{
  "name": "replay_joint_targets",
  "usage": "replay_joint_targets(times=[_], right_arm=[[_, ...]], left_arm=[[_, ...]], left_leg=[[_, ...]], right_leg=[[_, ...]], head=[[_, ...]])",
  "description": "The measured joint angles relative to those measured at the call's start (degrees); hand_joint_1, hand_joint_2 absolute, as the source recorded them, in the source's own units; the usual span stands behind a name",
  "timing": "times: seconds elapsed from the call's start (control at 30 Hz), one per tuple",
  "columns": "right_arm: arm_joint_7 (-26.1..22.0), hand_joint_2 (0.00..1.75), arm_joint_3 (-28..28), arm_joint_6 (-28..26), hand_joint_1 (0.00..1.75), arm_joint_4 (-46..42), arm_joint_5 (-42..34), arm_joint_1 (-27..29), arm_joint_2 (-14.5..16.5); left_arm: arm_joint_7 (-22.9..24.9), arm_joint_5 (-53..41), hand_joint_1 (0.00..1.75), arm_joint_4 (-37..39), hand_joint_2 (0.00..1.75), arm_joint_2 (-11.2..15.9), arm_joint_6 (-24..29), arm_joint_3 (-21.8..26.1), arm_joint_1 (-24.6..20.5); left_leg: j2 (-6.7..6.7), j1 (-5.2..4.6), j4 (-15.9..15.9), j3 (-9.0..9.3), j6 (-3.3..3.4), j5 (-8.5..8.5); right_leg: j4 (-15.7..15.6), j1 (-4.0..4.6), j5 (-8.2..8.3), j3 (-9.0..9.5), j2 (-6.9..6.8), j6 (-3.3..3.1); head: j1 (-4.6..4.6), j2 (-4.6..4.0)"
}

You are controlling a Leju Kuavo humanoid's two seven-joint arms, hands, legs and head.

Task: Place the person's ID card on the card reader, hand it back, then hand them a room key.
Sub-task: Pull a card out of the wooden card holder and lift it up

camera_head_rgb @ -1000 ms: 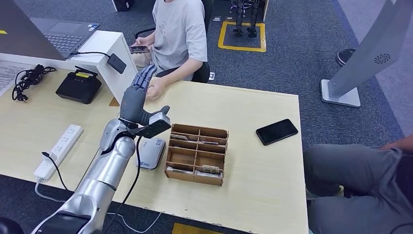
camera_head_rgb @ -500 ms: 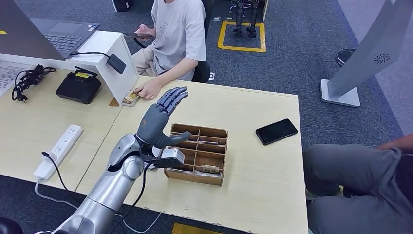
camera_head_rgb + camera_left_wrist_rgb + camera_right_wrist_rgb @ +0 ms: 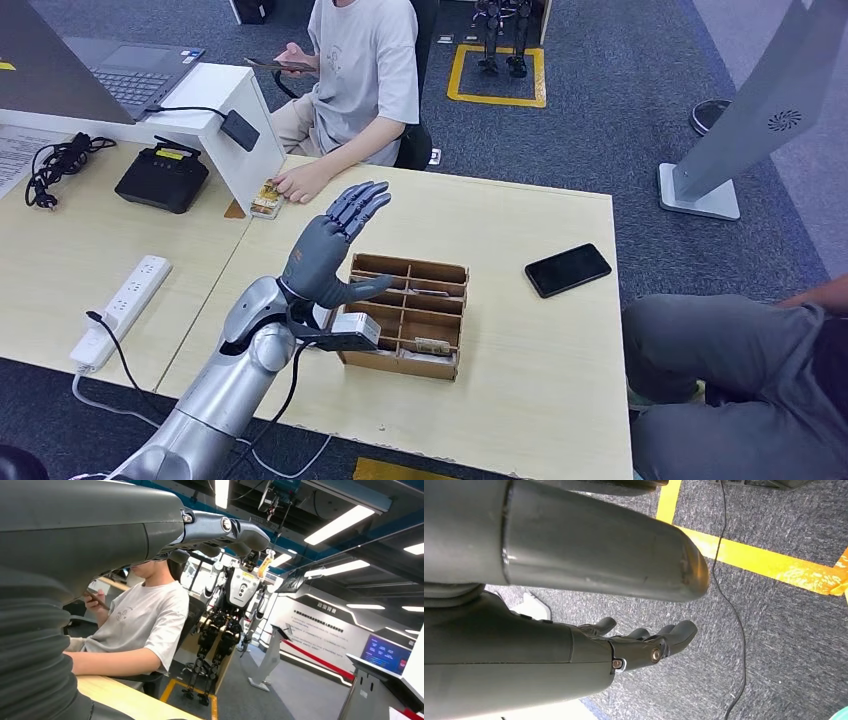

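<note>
A small stack of cards lies beyond left hand.

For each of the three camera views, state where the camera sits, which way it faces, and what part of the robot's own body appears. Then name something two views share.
Head view: high on the body, looking down at the table; the left hand is raised above the wooden organizer.
Left wrist view: behind the left hand, facing across the room.
Right wrist view: on the hanging arm, facing the floor; right hand with fingers apart.
Shared: the seated person in head and left wrist views.
</note>
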Motion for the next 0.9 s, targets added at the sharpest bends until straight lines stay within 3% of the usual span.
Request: replay_joint_targets(times=[0.43, 0.57, 0.63, 0.7, 0.83, 0.9], right_arm=[[0.26, 0.00, -0.11, 0.00, 0.00, 0.00, -0.16, 0.05, 0.00], [0.92, 0.00, -1.81, -1.33, 0.00, -0.02, -2.09, 0.08, -0.02], [0.58, 0.00, -2.19, -1.46, 0.00, -0.02, -2.38, 0.09, -0.04], [0.76, 0.00, -2.67, -1.56, 0.00, -0.03, -2.90, 0.06, -0.05], [0.77, 0.00, -3.90, -2.41, 0.00, -0.04, -4.06, 0.31, -0.05], [0.25, 0.00, -4.38, -2.61, 0.00, -0.04, -4.27, 0.35, -0.06]], left_arm=[[-0.41, 0.25, 0.00, -0.11, 1.75, 0.20, -0.58, -0.59, 0.01], [-4.73, 14.93, 0.00, -4.77, 1.75, -0.98, -14.73, -9.31, 3.51], [-5.60, 17.71, 0.00, -6.31, 1.75, -0.76, -16.97, -10.65, 4.70], [-6.12, 16.79, 0.00, -7.84, 1.75, -0.39, -14.90, -11.05, 7.44], [-6.88, 18.67, 0.00, -11.97, 1.75, 1.69, -2.17, -11.56, 17.54], [-6.90, 20.49, 0.00, -12.64, 1.75, 2.98, 1.22, -11.96, 20.56]], left_leg=[[0.00, 0.00, 0.00, 0.00, 0.00, 0.00], [0.06, -0.03, 0.00, -0.03, 0.02, -0.06], [0.07, -0.03, 0.00, -0.03, 0.03, -0.09], [0.11, -0.04, -0.05, 0.02, 0.04, -0.17], [0.37, -0.02, -0.11, 0.19, -0.05, -0.31], [0.30, 0.00, -0.12, 0.16, -0.05, -0.31]], right_leg=[[-0.01, 0.00, 0.00, 0.00, 0.00, 0.00], [-0.02, -0.02, 0.00, -0.01, 0.04, 0.01], [-0.02, -0.02, -0.01, 0.00, 0.05, 0.01], [-0.02, -0.02, -0.04, 0.06, 0.08, -0.01], [-0.03, -0.02, -0.15, 0.03, 0.36, -0.07], [-0.03, -0.01, -0.22, 0.02, 0.28, -0.04]], head=[[-0.01, 0.00], [0.00, 0.00], [-0.01, 0.00], [-0.01, 0.00], [-0.02, 0.00], [-0.03, 0.00]])
